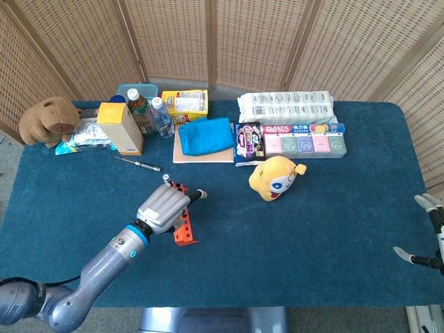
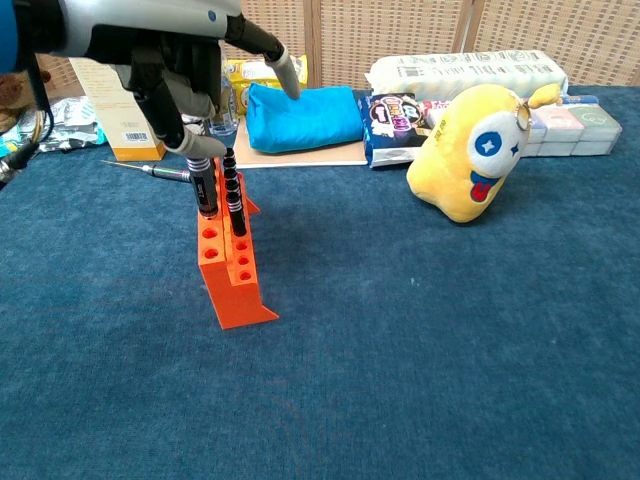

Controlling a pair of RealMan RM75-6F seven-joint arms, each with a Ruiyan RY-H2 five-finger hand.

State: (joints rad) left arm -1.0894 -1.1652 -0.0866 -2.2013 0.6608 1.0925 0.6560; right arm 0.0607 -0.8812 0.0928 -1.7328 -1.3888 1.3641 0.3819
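**Currently: left hand poised over the orange bit rack**

The left hand (image 2: 185, 75) hangs directly above the rear end of the orange bit rack (image 2: 232, 270), which stands mid-left on the blue desk (image 1: 312, 222). Its fingers (image 2: 195, 145) point down onto the tops of the screwdriver bits (image 2: 205, 180) seated in the rack; one fingertip appears to touch the cap of the front thick bit. Whether it has actually closed on a bit cannot be told from either view; a finger juts out to the side, clear of everything. The right hand (image 1: 424, 232) sits at the far right edge of the desk, fingers apart, holding nothing.

A loose precision screwdriver (image 1: 137, 164) lies on the desk just behind the rack, near the tan carton (image 1: 120, 127). A yellow plush toy (image 1: 275, 177) sits well apart to the right.

Risks noted: the rack is narrow and tall for its footprint, so in my judgement a sideways push from the fingers could tip it and spill the bits. The bits stand close together; a broad fingertip may catch a neighbour and lift or jam it. A loose pinch could drop a bit onto the desk.
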